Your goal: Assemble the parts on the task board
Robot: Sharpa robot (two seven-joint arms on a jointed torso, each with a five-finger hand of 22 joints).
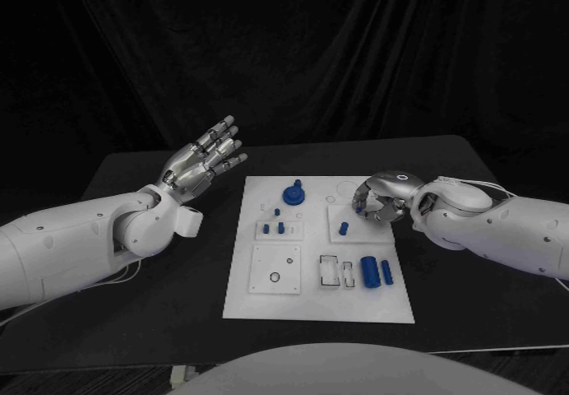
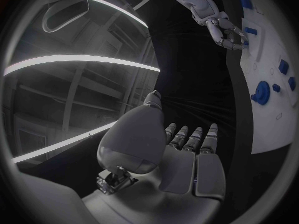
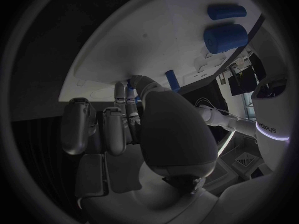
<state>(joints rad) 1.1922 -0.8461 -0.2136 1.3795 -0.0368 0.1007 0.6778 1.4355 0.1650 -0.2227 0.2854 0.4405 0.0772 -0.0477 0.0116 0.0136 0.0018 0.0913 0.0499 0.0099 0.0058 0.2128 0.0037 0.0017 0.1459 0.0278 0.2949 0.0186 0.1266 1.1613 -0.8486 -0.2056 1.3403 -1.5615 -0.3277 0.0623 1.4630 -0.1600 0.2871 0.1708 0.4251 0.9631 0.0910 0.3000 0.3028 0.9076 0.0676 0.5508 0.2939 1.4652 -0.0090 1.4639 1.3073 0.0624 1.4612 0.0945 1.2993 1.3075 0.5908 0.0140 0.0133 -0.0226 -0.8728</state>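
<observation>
- Now the right hand (image 1: 377, 200) hangs over the far right part of the board (image 1: 297, 306), its fingers curled downward toward the plate.
- Whether those fingers have hold of anything cannot be told: the head view shows them bent in over the board, and the right wrist view shows fingertips (image 3: 120, 92) down at the board's edge with a small blue peg (image 3: 172, 79) just beside them (contact is hidden by the palm).
- Just below that hand in the head view, a short blue peg (image 1: 344, 228) stands on a raised square plate, near the fingers but apart from them.
- Nearer the robot than the right hand, a thick blue cylinder (image 1: 370, 271) and a thinner one (image 1: 386, 275) lie side by side; the right wrist view shows the same pair, the thick one (image 3: 225, 37) next to the thin one (image 3: 226, 11).
- Between the two hands, at the board's far end, sits a blue round part with a knob (image 1: 293, 193), with small blue pegs (image 1: 275, 228) in a raised block on the robot's side of it.
- The left hand (image 1: 201, 164) is raised off the table, just off the board's far left corner, palm flat and fingers spread apart, holding nothing.
- From the left wrist view the same hand (image 2: 181, 159) shows its fingers straight and side by side, with the board (image 2: 274, 129) off past them and the round part (image 2: 261, 92) lying on it.
</observation>
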